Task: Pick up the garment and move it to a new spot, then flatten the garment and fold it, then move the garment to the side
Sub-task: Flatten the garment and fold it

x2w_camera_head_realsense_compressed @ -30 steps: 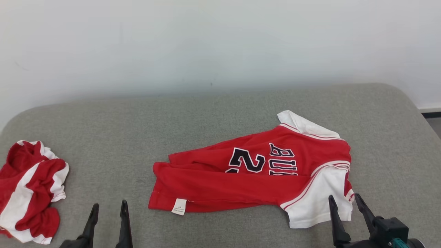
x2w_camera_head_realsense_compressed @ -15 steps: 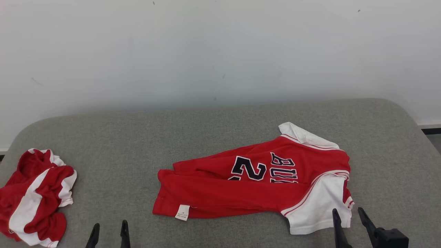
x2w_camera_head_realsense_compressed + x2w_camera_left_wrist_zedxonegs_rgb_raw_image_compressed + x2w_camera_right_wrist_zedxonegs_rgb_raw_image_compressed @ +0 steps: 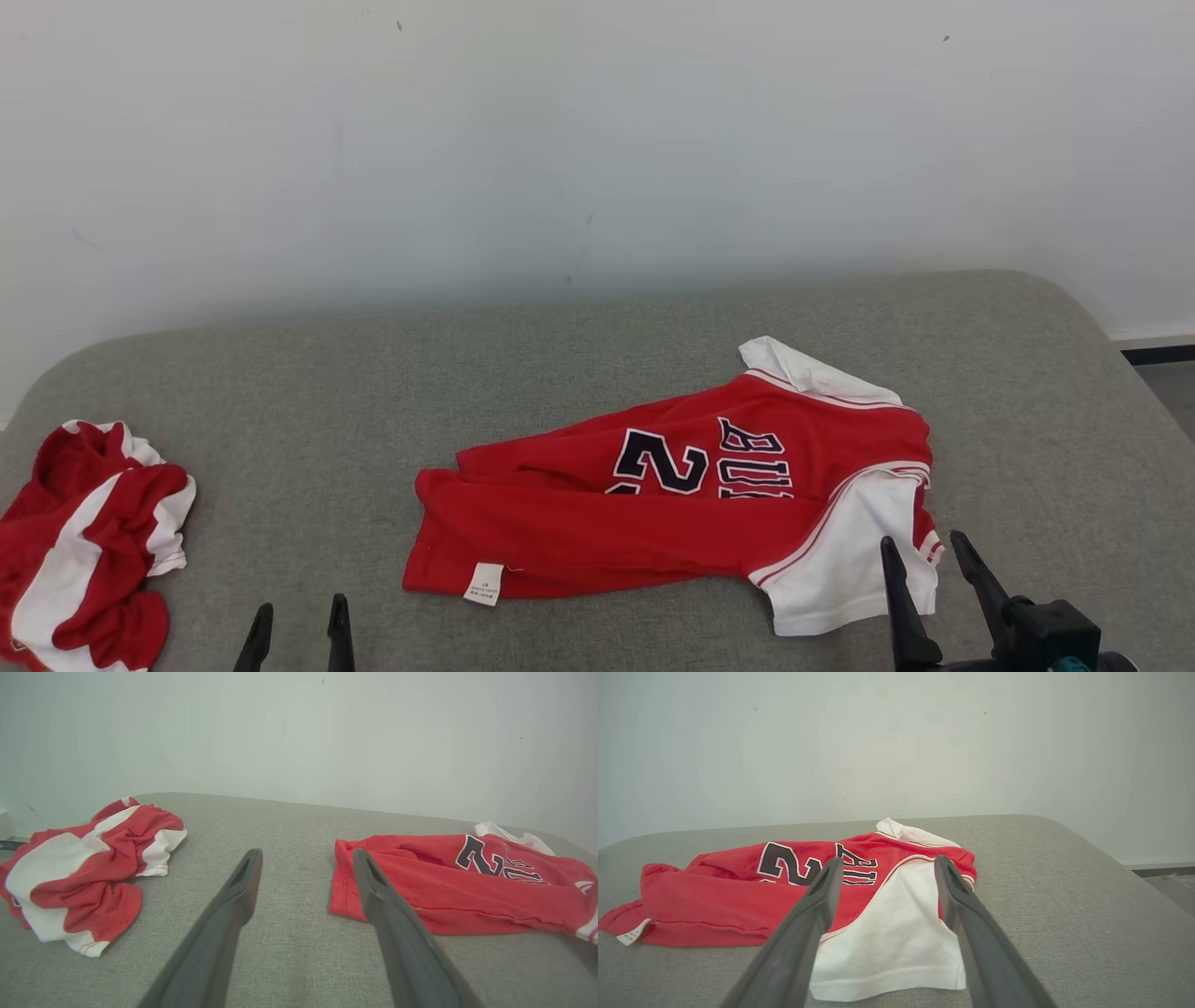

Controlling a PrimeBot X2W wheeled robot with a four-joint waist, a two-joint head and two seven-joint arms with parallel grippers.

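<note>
Red shirt (image 3: 579, 532) lies long from left to right, its white end just before the wide-open, empty right tool (image 3: 920, 539).

Grey padded surface (image 3: 308, 392): red jersey (image 3: 579, 532) centre-right, crumpled red-white garment (image 3: 89, 541) left.

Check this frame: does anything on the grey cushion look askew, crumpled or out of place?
Yes. The red jersey lies slanted and only half flattened: its body is doubled over, cutting off the number, and a care label sticks out at the hem. A second red-and-white garment sits crumpled at the left edge.
</note>
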